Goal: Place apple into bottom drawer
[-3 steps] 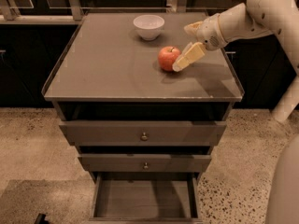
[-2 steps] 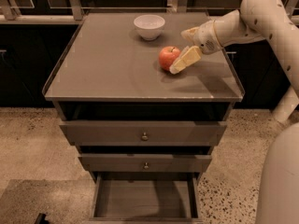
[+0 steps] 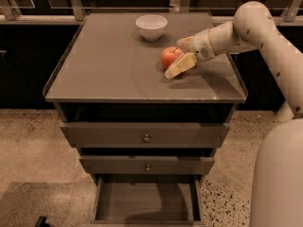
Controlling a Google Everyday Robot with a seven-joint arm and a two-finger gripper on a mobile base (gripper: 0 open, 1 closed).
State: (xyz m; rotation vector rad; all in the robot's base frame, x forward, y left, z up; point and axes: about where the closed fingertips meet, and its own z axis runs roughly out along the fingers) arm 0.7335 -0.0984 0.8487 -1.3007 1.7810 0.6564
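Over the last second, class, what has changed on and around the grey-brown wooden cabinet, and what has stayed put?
The robot's cream-coloured gripper and its white arm swung left, closing in on the small round red-orange apple. The gripper is now right at the apple's right side. It has not taken hold yet. The apple, the round white bowl and the open wooden bottom drawer stayed where they were.

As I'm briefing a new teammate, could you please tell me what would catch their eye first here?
The red apple on the right side of the cabinet top, with the claw right at it. Below, the bottom drawer stands pulled open, while a white bowl sits near the top's back edge.
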